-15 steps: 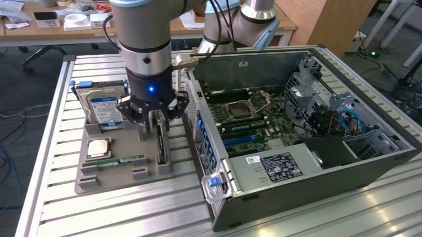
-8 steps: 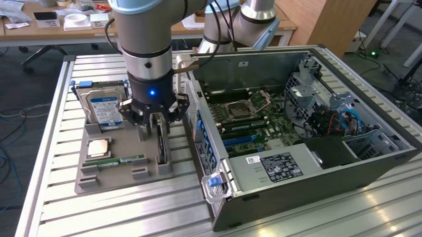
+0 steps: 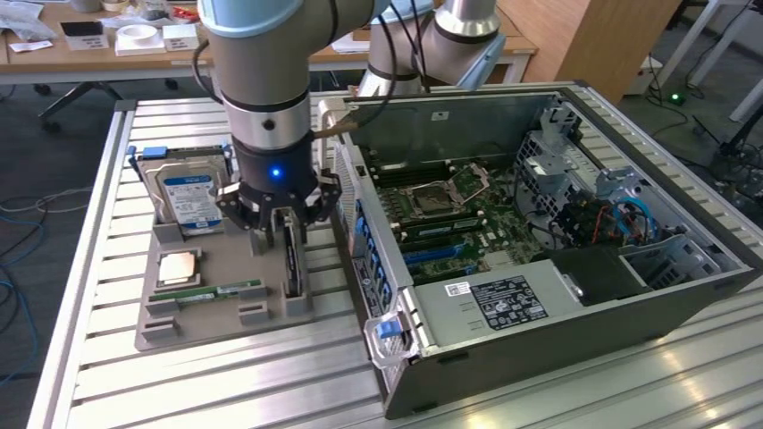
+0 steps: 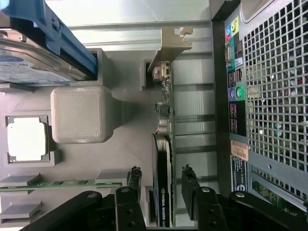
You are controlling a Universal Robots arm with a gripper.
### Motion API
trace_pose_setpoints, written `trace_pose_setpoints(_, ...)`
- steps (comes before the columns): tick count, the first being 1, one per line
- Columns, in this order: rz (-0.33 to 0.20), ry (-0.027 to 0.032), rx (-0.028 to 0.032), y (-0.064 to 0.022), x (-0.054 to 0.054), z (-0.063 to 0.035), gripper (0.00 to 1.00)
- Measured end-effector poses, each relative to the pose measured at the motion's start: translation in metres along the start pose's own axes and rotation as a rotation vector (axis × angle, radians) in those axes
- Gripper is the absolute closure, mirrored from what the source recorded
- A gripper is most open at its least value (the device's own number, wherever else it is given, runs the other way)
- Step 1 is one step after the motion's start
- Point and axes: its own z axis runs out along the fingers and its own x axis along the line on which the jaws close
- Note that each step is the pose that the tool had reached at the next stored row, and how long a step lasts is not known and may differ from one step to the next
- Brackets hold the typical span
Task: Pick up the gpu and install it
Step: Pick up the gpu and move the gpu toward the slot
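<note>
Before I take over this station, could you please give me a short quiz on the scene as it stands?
1. True or false: the open hand straddles the gpu.
2. The gpu is: A lying flat; B on edge in the holder; C lifted clear.
3. Which part with a blue-white label also stands in the holder?
Key: 1 true; 2 B; 3 the hard drive.
</note>
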Motion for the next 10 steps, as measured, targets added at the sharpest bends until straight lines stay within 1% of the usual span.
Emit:
trace_pose_setpoints(5,0.001,-0.0002,-0.0002,0.0051,0.0005,0.0051,0.53)
trace_pose_setpoints(8,0.001,0.0000,0.0000,0.0056,0.0005,0.0093,0.53)
trace_pose_setpoints(10,0.001,0.0001,0.0005,0.0057,0.0002,0.0104,0.53)
